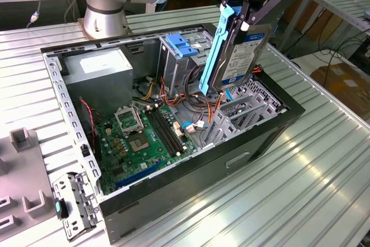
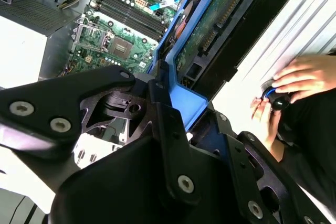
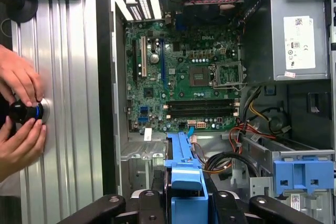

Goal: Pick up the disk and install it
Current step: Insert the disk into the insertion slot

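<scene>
ribbed metal table (image 1: 312, 183) with an open pc case (image 1: 191, 180) lying on it. the gripper (image 1: 247, 15) is closed tight on the top end of the disk (image 1: 241, 56), which hangs on edge just above the metal drive cage (image 1: 243, 111), beside the motherboard (image 1: 144, 134).

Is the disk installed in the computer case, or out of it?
Out: the gripper holds the disk on edge above the open computer case, lower end near the drive cage.

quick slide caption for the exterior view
The gripper holds the disk on edge above the open computer case, over the metal drive cage beside the motherboard.
</scene>
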You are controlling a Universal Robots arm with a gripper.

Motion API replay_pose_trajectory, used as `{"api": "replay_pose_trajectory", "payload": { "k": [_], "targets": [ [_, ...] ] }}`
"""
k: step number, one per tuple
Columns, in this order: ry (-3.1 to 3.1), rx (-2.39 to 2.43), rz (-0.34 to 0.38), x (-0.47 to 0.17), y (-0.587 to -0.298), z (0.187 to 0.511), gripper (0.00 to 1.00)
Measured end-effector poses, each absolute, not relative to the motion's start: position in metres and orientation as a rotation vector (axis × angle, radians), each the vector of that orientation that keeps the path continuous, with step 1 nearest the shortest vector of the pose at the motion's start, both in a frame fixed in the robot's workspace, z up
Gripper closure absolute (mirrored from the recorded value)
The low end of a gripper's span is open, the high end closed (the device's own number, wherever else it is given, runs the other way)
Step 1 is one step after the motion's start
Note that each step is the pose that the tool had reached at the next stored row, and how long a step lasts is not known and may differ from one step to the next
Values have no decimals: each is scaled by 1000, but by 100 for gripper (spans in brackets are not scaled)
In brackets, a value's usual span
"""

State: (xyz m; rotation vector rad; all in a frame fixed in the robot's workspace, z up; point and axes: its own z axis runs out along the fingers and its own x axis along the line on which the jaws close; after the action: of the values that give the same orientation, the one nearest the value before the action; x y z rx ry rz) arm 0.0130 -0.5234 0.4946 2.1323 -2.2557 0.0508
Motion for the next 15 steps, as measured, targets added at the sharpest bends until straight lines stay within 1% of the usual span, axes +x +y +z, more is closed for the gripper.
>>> {"api": "replay_pose_trajectory", "payload": {
  "k": [6,15],
  "targets": [
    [-2257,2134,53,17,-529,487,63],
    [-2259,2140,58,50,-531,479,63]
  ]
}}
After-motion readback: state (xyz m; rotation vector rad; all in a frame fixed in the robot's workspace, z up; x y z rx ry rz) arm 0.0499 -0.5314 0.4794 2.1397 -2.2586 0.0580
